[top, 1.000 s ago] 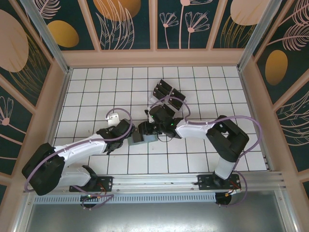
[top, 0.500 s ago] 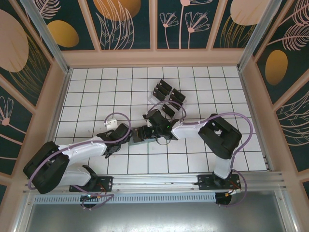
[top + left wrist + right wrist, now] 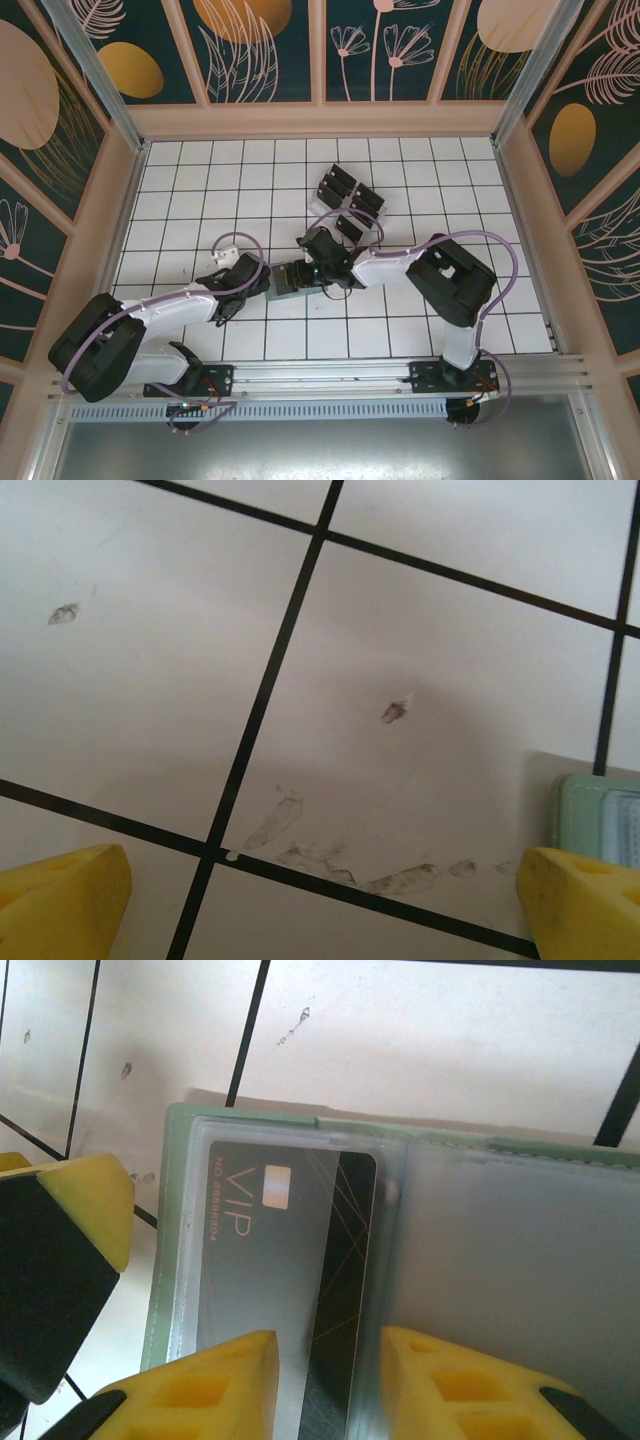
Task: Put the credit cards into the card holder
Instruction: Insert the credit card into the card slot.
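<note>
The sage-green card holder [image 3: 287,280] lay open on the white-tiled bench [image 3: 200,180], between the two arms. Through its clear sleeve we saw a black credit card [image 3: 265,1260] marked VIP, partly tucked in. The right end effector [image 3: 325,1380] hung over the holder, its yellow fingers [image 3: 215,1390] slightly parted above the card's edge. The left end effector [image 3: 320,910] stood spread wide just beside the holder's corner. More black cards [image 3: 337,186] lay well behind the holder.
</note>
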